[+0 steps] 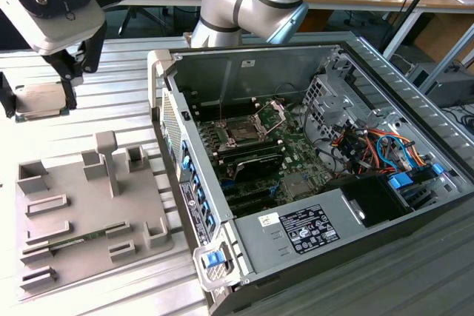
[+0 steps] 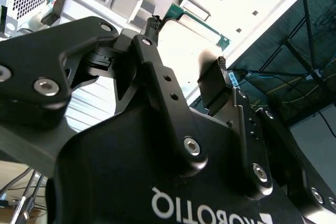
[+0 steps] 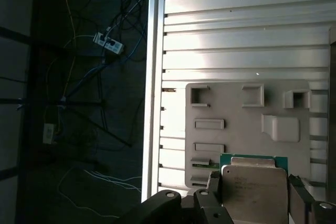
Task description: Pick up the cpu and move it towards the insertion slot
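Black gripper (image 1: 41, 98) clenched on small flat silvery square cpu (image 1: 37, 103), over pale ribbed table (image 1: 126, 105); well apart from silver-framed, dark-centred insertion slot (image 1: 244, 132) in open PC case (image 1: 244, 72).

Ribbed metal surface (image 1: 126, 83) beneath me carries a grey tray and an open computer case.

My surface is pale aluminium, built of long parallel slats with narrow grooves between them. In the first wrist view its straight edge borders a dark floor (image 3: 79, 171) strewn with cables (image 3: 79, 82). A grey plastic tray (image 1: 70, 183), moulded with raised blocks and shallow pockets, lies flat on the slats at the exterior view's left. Just beside it, toward the exterior view's right, the computer case (image 1: 222, 79) lies on its side with its open face turned upward.
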Controlling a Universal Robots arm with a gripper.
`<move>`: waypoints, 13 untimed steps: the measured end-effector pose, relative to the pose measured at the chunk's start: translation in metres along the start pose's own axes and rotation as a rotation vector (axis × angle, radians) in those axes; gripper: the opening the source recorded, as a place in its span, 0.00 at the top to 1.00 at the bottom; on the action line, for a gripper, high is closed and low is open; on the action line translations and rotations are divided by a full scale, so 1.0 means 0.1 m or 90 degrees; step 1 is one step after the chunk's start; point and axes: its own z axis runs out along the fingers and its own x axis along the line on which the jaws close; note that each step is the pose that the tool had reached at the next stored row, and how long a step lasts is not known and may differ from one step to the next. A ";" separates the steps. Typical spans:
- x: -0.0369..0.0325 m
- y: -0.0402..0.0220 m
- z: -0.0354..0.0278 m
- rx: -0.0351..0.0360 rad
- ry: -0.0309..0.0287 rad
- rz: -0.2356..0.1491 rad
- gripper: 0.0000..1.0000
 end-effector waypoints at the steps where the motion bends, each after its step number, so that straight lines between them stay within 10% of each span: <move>1: -0.004 0.000 0.000 0.0000 0.0000 0.000 0.45; 13: -0.086 -0.005 0.000 0.0000 0.0000 0.000 0.45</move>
